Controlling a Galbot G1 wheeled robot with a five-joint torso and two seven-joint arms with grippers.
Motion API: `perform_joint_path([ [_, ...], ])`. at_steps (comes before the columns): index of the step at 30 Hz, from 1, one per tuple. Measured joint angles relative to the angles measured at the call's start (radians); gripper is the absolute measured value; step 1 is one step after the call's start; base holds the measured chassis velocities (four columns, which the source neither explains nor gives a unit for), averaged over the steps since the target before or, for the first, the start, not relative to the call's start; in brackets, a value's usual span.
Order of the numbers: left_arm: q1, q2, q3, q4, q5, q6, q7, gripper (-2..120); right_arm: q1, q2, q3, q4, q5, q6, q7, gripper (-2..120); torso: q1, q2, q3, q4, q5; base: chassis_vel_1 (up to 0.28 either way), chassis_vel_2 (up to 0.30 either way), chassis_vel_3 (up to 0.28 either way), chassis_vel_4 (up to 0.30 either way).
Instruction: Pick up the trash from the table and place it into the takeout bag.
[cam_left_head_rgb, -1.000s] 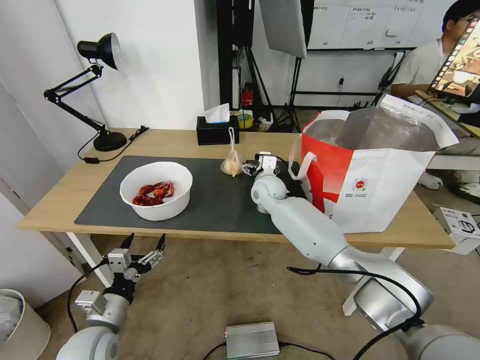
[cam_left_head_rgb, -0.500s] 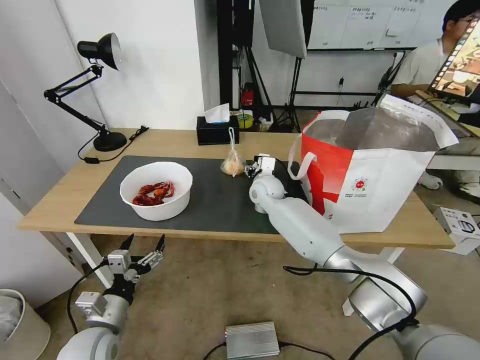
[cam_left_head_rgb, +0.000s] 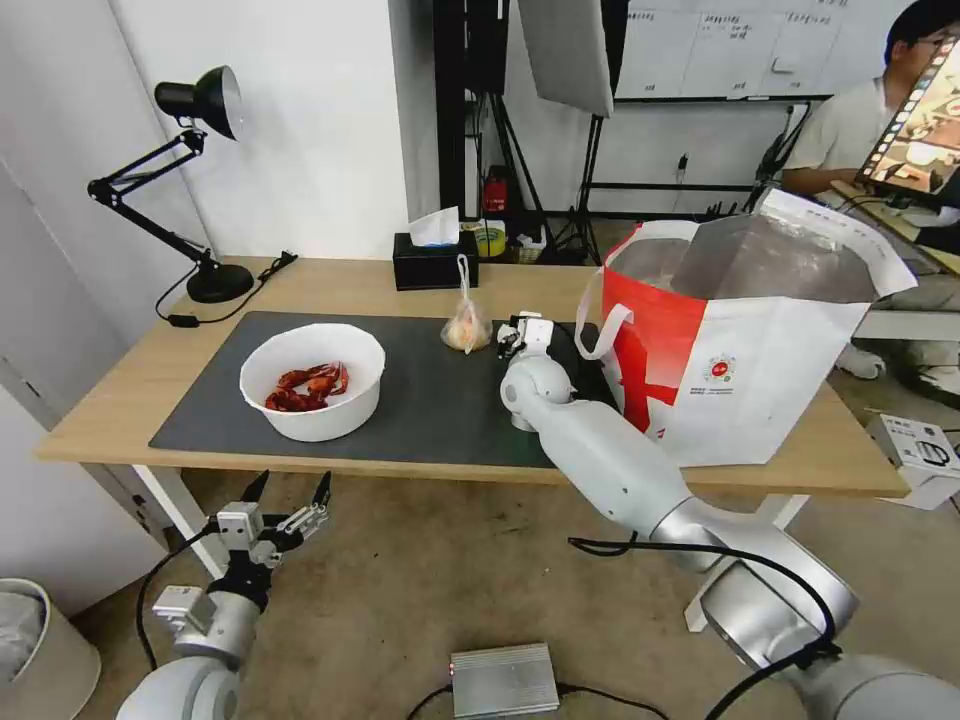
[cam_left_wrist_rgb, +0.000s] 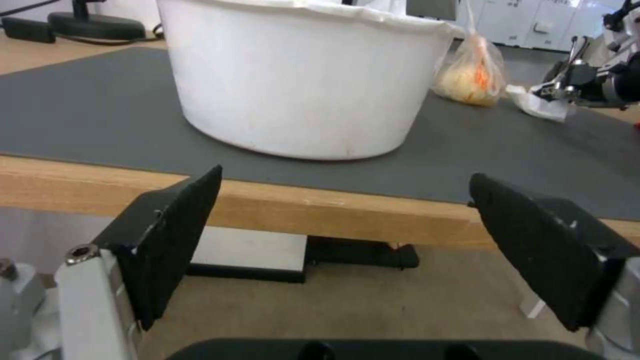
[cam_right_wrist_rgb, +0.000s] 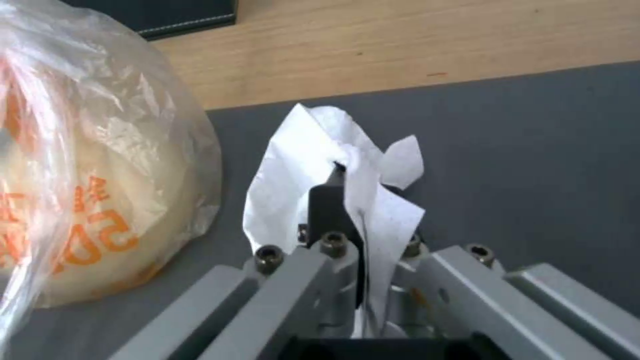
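Right gripper (cam_left_head_rgb: 512, 335) has shifted a touch toward the takeout bag (cam_left_head_rgb: 740, 370) since a second ago, arm reaching out low over the grey mat (cam_left_head_rgb: 430, 400). Fingers are pinching the crumpled tissue (cam_right_wrist_rgb: 340, 170), clamped tight, just beside the knotted bag of orange stuff (cam_left_head_rgb: 465, 325). Bowl of crayfish shells (cam_left_head_rgb: 312, 380) is sitting on the mat's left part. Left gripper (cam_left_head_rgb: 285, 492) is hanging below the table (cam_left_head_rgb: 130, 385) edge, jaws spread wide, holding nothing

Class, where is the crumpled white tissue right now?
The tissue is pinched in the right gripper, over the grey mat beside the small knotted bag.
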Motion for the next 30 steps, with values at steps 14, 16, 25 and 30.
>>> perform_joint_path([
  [14,0.002,-0.003,-0.005,0.008,0.001,-0.007,0.002,100,-0.037,-0.044,-0.010,0.069,-0.026,0.046,-0.020,0,0.000,0.000,0.000,0.0000,0.0000,0.000,0.000,0.000,0.000],
  [16,0.002,-0.004,-0.006,0.009,0.001,-0.009,0.002,100,-0.042,-0.056,-0.017,0.085,-0.037,0.057,-0.030,0,0.000,0.000,0.000,0.0000,0.0000,0.000,0.000,0.000,0.000],
  [25,0.001,-0.003,-0.012,0.013,0.001,-0.013,0.005,100,-0.073,-0.130,-0.057,0.212,-0.071,0.127,-0.090,0,0.000,0.000,0.000,0.0000,0.0001,0.000,0.000,0.000,0.000],
  [30,-0.002,0.001,-0.019,0.016,0.001,-0.014,0.005,100,-0.101,-0.179,-0.080,0.306,-0.079,0.153,-0.119,0,0.000,0.000,0.000,-0.0001,0.0000,0.000,0.000,0.000,0.000],
])
